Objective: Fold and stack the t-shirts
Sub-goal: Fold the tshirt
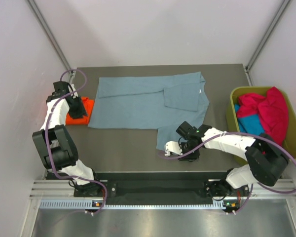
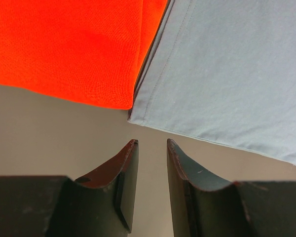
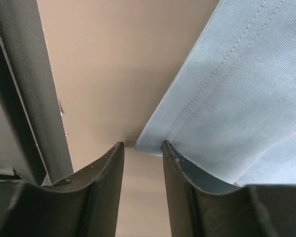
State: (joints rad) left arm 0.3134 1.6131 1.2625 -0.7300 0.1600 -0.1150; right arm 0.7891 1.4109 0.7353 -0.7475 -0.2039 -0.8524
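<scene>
Shirt lying flat on table, long axis 9-to-3 | right gripper half open, empty, sleeve corner right at its tips, 1 o'clock | left gripper half open too, nothing held, its corner near at 11

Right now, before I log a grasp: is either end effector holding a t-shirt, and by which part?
Neither. The left end effector stands open short of the grey-blue t-shirt; the right end effector stands open at its sleeve corner.

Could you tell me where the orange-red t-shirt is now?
In the top view, the orange-red t-shirt lies on the left of the table, beside the spread grey-blue t-shirt, partly under the left gripper.
</scene>
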